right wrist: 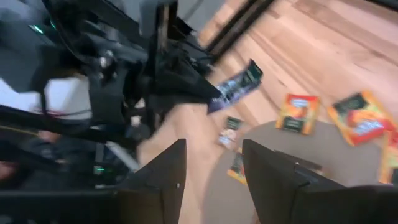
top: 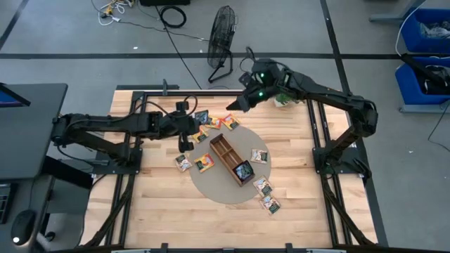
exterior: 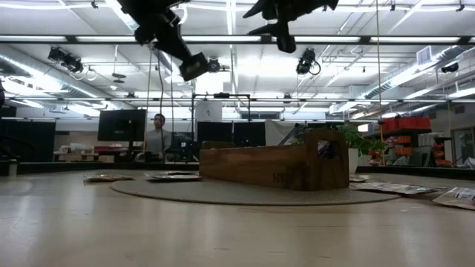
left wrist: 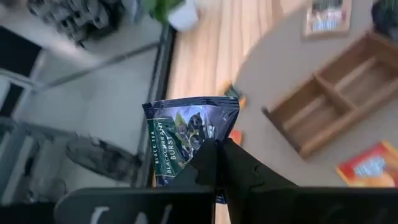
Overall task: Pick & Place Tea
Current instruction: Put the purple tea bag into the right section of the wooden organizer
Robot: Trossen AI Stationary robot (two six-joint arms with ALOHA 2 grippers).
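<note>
hidden: sachet (left wrist: pixel 186 146) lower edge behind left pincer (left wrist: pixel 219 163) | right wrist view: blurred

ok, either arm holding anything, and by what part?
Left tool pinches a dark blue sachet by its bottom edge. Right tool is open, holding nothing.

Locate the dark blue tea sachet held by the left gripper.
The dark blue tea sachet is pinched in the left gripper, lifted above the table's left half, just left of the long brown wooden tray.

A dark blue tea sachet (left wrist: pixel 189 140) hangs pinched in the left tool (left wrist: pixel 219 163); other sachets (top: pixel 265 195) lie flat below, scattered.
</note>
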